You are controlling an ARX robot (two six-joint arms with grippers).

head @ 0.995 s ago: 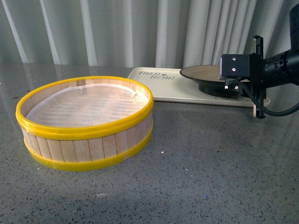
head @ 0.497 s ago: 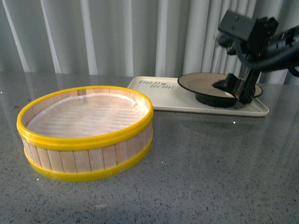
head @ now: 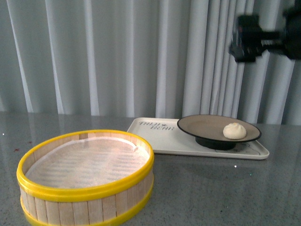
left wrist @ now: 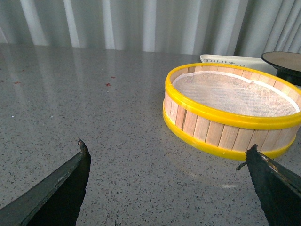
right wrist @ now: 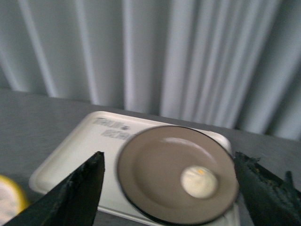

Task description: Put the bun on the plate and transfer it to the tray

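Note:
The cream-white bun (head: 234,131) lies on the beige plate (head: 202,125), off to its right side. The plate stands on the cream tray (head: 160,137) with dark lettering at the back right of the table. My right gripper (right wrist: 171,162) hangs high above the tray, open, with nothing between its fingers (right wrist: 80,193); in the front view only its blurred dark body (head: 251,37) shows at the upper right. From that wrist I look down on the bun (right wrist: 199,181), the plate (right wrist: 150,169) and the tray (right wrist: 75,155). My left gripper (left wrist: 167,155) is open and empty, low over bare table.
A round wooden steamer basket (head: 89,181) with yellow rims and a white liner stands front left; it also lies ahead of the left gripper as the basket (left wrist: 233,108). Grey speckled tabletop (head: 225,188) surrounds it. Pale curtains hang behind.
The right gripper has let go of the plate and risen from tray level to high above it. The front view has tilted upward, and the bun on the plate now shows.

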